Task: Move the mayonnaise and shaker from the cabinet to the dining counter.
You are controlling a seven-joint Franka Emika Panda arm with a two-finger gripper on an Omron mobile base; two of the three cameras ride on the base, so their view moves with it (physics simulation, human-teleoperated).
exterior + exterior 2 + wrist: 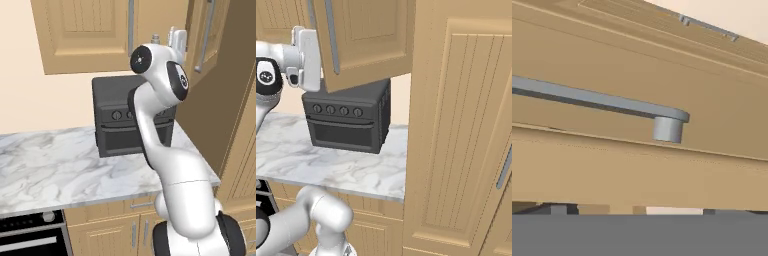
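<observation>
The light wooden wall cabinet (85, 35) hangs above the counter. Its right door (363, 40) stands swung outward, with a long metal bar handle (332, 35). My gripper (315, 52) is raised to that door's lower edge, close beside the bar. In the hand view the bar handle (602, 100) and its round foot fill the near field, with the door's wood behind. My gripper (634, 211) is open, its tips set wide apart with nothing between them. The shaker is in view on the cabinet shelf; the mayonnaise and the dining counter are out of view.
A dark toaster oven (120, 125) stands on the marble wall counter (50, 170) right under the cabinet. A tall wooden pantry front (456, 125) closes in the right side. An oven front (30, 235) sits low at the left.
</observation>
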